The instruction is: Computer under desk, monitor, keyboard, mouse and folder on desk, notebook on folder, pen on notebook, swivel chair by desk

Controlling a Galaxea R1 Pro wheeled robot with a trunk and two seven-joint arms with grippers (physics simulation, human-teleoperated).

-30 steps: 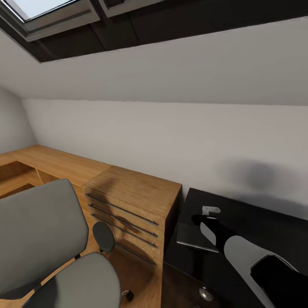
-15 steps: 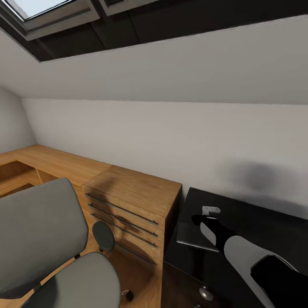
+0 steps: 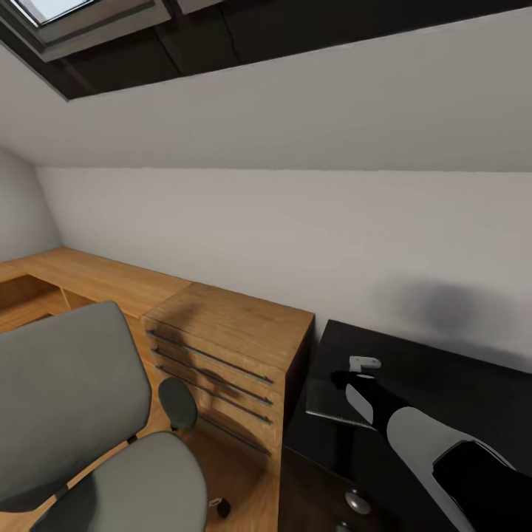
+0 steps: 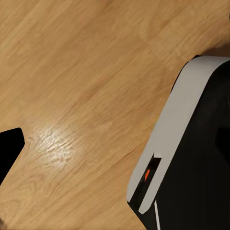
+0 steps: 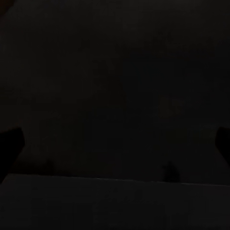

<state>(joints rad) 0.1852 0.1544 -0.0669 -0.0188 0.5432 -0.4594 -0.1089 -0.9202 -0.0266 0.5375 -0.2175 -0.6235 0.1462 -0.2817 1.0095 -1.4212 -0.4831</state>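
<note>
Notebook [image 3: 341, 400] lies flat on black desk [image 3: 443, 377] beneath right end effector [image 3: 360, 378].

This is a room at home, up under the roof. The white wall [image 3: 295, 244] leans in, and a window [image 3: 44, 11] sits high in the slope. A grey chair [image 3: 81, 414] stands on the wood floor [image 4: 72, 72] by a wood drawer unit [image 3: 229, 355] and a black desk [image 3: 443, 384].
</note>
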